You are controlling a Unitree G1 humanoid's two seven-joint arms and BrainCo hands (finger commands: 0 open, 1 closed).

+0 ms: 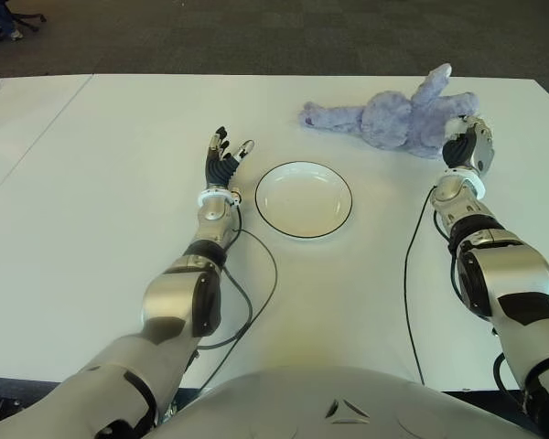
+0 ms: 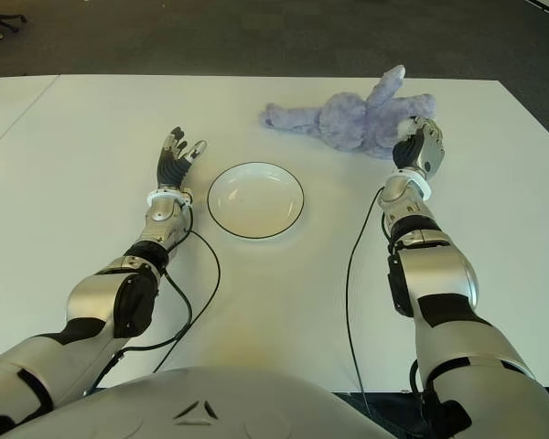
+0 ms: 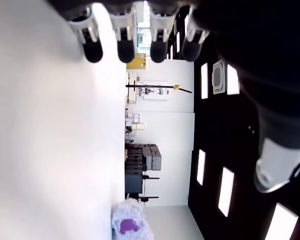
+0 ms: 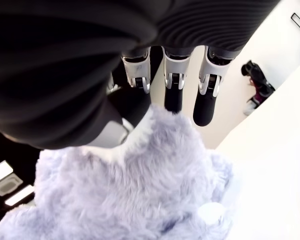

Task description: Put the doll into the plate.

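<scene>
Doll (image 1: pixel 398 119) lies far right on the table (image 1: pixel 91 183), well beyond the empty plate (image 1: pixel 304 199); the right hand (image 1: pixel 467 142) is at its right end. Left hand (image 1: pixel 224 157) shows just left of the plate, fingers spread, empty.

Right wrist view: fingers (image 4: pixel 172 90) extended over the fur, not clamped yet. I'd sink them deep into the body before curling, since plush squishes and slips.

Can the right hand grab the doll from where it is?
Probably yes. The right hand is already at the doll, fingers over its fur but not closed on it. Nothing lies between them.
</scene>
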